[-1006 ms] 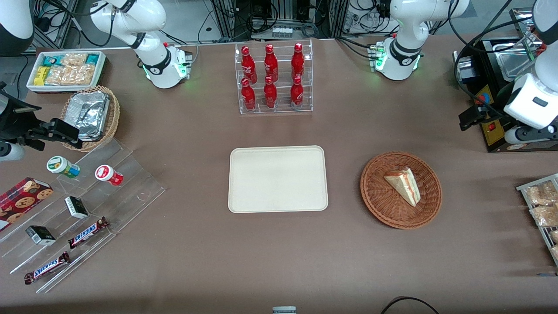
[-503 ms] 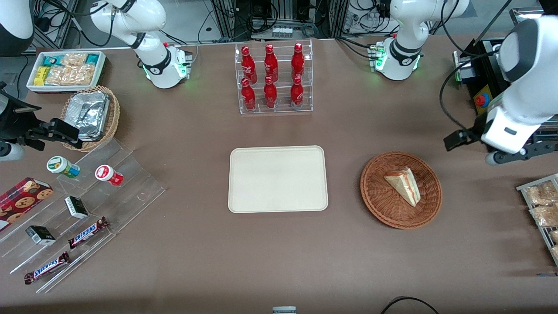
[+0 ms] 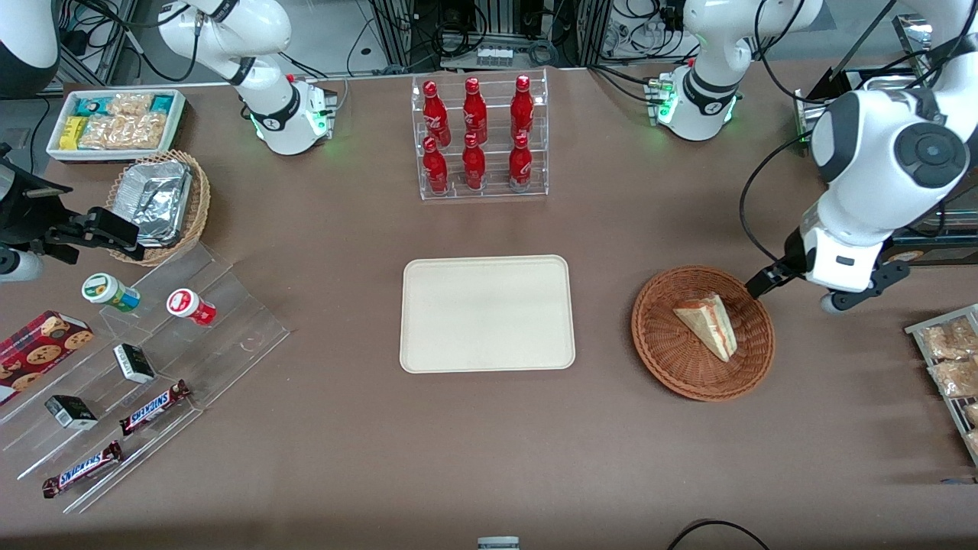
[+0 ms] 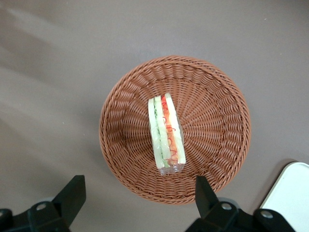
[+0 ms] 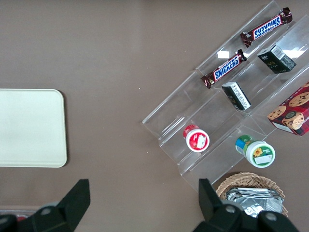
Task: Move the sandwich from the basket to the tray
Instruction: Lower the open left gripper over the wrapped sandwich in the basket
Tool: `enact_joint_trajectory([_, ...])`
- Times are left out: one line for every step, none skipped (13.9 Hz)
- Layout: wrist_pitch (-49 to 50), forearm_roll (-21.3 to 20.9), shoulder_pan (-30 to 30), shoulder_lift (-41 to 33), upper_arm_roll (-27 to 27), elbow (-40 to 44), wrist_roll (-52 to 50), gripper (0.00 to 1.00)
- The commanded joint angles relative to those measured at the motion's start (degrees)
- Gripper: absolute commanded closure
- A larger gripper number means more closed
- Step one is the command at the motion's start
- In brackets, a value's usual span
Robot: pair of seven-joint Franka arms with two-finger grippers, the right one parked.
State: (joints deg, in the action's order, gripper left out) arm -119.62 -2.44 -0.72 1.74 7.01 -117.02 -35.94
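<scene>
A triangular sandwich (image 3: pixel 708 324) lies on its side inside a round reddish-brown wicker basket (image 3: pixel 661 347), at the right of the front view, a little below middle height. In the wrist view the sandwich (image 4: pixel 166 133) shows its striped cut edge, resting near the basket's (image 4: pixel 217 106) centre. The left arm's gripper (image 4: pixel 137 195) hangs above the basket's rim, clear of the sandwich, its two fingers (image 4: pixel 72 195) spread wide with nothing between them. The cream tray (image 3: pixel 487 313) sits bare at the frame's centre, near the basket but not touching it.
</scene>
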Motion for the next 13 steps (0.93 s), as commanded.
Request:
enact_joint_trajectory([-1.40, -0.02, 1.16, 2.12, 0.11, 0.22, -3.87, 0.00])
enact_joint_trajectory([-3.14, -0.10, 1.60, 3.00, 0.11, 0.13, -5.18, 0.00])
enact_joint_trajectory([-4.38, -0.11, 2.21, 4.05, 0.11, 0.04, -6.33, 0.00])
enact_joint_trajectory([-4.74, -0.11, 2.74, 5.28, 0.11, 0.13, -6.43, 0.00])
enact_joint_trajectory([-5.35, -0.11, 2.83, 6.33, 0.11, 0.22, -6.43, 0.00])
enact_joint_trajectory([-5.71, -0.11, 3.27, 7.39, 0.11, 0.22, -6.43, 0.00])
enact_joint_trajectory([-5.97, -0.11, 3.44, 8.53, 0.20, 0.31, -6.43, 0.00])
enact_joint_trajectory([-6.50, -0.19, 3.53, 9.59, 0.20, 0.39, -6.34, 0.00])
enact_joint_trajectory([-7.37, -0.19, 3.53, 10.47, 0.20, 0.39, -6.25, 0.00])
enact_joint_trajectory([-7.64, -0.19, 3.53, 11.26, 0.29, 0.39, -6.25, 0.00])
enact_joint_trajectory([-7.91, -0.19, 3.79, 12.05, 0.20, 0.48, -6.17, 0.00])
enact_joint_trajectory([-8.60, -0.28, 3.80, 13.02, 0.20, 0.57, -6.08, 0.00])
enact_joint_trajectory([-9.39, -0.28, 3.80, 13.98, 0.20, 0.57, -6.08, 0.00])
